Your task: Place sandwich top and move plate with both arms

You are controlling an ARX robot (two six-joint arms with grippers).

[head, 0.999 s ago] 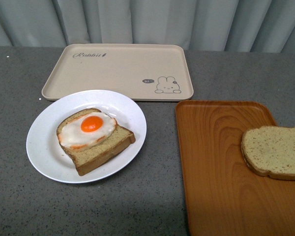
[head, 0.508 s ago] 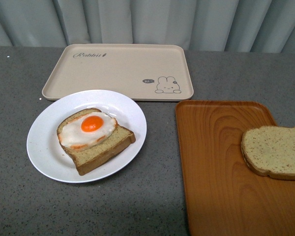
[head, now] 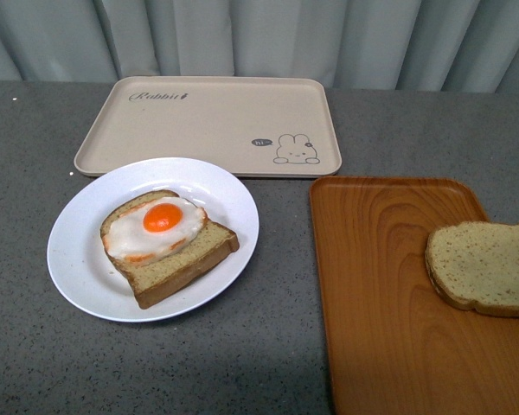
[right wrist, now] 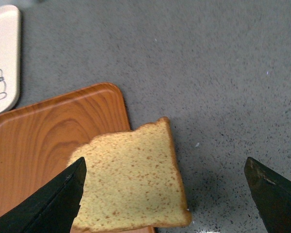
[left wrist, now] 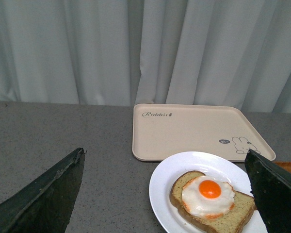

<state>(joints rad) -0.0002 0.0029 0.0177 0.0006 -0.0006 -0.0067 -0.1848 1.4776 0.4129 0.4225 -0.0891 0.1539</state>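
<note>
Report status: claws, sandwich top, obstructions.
Left claw open, empty. Right claw open above sandwich top on wood tray. Plate holds egg toast. No obstruction seen.

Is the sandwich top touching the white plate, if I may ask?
Apart: the front view shows the sandwich top on the wooden tray, with bare table between tray and plate.

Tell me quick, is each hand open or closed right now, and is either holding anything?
Left hand: open, holding nothing.
Right hand: open, holding nothing; the sandwich top lies untouched below it.
</note>
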